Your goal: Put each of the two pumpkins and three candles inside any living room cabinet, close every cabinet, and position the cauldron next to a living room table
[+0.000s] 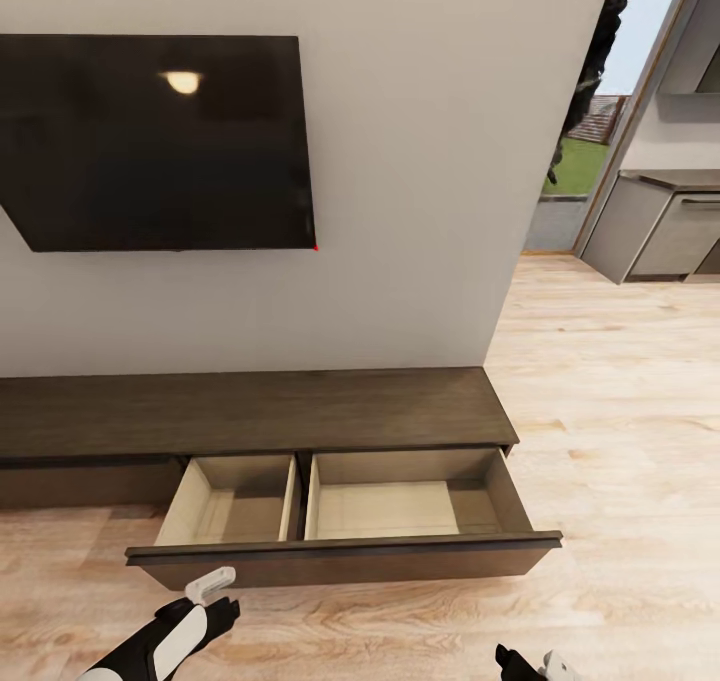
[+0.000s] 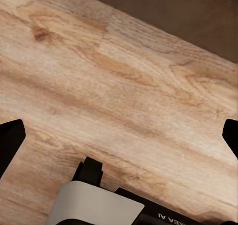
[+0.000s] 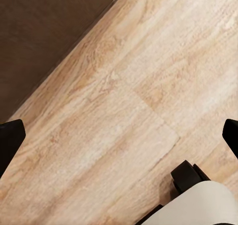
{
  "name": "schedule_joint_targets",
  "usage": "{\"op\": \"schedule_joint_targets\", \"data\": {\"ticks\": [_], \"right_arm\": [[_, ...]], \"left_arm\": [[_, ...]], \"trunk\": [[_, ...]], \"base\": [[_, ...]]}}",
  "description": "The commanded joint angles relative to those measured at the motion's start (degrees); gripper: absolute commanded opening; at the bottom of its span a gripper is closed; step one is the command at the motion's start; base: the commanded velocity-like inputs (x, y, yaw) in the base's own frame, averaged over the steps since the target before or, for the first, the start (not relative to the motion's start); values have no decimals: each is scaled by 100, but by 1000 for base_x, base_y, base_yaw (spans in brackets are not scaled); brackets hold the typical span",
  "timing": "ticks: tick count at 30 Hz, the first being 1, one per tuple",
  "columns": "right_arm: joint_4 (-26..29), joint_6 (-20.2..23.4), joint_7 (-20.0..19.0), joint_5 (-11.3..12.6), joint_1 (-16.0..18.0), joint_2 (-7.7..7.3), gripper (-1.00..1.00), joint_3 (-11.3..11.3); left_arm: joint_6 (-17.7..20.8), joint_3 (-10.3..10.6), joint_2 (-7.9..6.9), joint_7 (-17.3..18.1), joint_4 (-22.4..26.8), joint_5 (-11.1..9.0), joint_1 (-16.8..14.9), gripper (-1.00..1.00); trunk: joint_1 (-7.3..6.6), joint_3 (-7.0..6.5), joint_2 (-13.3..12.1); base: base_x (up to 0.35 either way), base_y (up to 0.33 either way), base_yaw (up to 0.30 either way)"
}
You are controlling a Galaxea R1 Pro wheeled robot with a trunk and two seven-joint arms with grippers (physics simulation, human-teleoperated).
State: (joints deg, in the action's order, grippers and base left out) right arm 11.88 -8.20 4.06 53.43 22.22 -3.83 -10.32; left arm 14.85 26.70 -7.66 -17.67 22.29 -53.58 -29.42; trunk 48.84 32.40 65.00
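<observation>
The cabinet (image 1: 250,411) is a long, low, dark brown unit against the white wall. Its wide right drawer (image 1: 340,559) is pulled out, and both pale wood compartments look bare. My left arm (image 1: 185,631) hangs over the floor just in front of the drawer's left end, and my right arm (image 1: 530,664) is at the lower right. In the left wrist view my left gripper (image 2: 119,138) is open over bare floorboards, with the dark drawer front (image 2: 188,17) nearby. My right gripper (image 3: 119,138) is open too, beside the same dark front (image 3: 44,36). The pumpkins, candles, cauldron and table are out of view.
A black TV (image 1: 150,141) hangs on the wall above the cabinet. The wall ends at the right, where light wood floor (image 1: 620,411) runs toward grey kitchen units (image 1: 660,226) and a doorway to outdoors (image 1: 575,161).
</observation>
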Motion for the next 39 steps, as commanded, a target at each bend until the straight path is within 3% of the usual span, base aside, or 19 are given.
{"op": "schedule_joint_targets", "data": {"ticks": [1, 14, 26, 39], "right_arm": [[7, -15, 29, 44, 1, -1, 100, -49], [7, -24, 25, 44, 1, 5, 100, -49], [7, -24, 33, 50, 1, 5, 100, -23], [7, 17, 77, 144, 1, 12, 100, 19]], "left_arm": [[13, 45, -7, -45, 22, -47, -2, 100], [-11, 63, -13, 4, 24, -32, -1, 100], [-8, 61, -16, 2, 47, -39, -3, 100], [-9, 64, -16, 8, 32, -30, -1, 100]], "trunk": [[0, 5, 3], [0, 5, 3], [0, 5, 3], [0, -2, 3]], "base": [[0, 0, 0], [38, 0, 0], [-263, 0, 0], [-31, 0, -54]]}}
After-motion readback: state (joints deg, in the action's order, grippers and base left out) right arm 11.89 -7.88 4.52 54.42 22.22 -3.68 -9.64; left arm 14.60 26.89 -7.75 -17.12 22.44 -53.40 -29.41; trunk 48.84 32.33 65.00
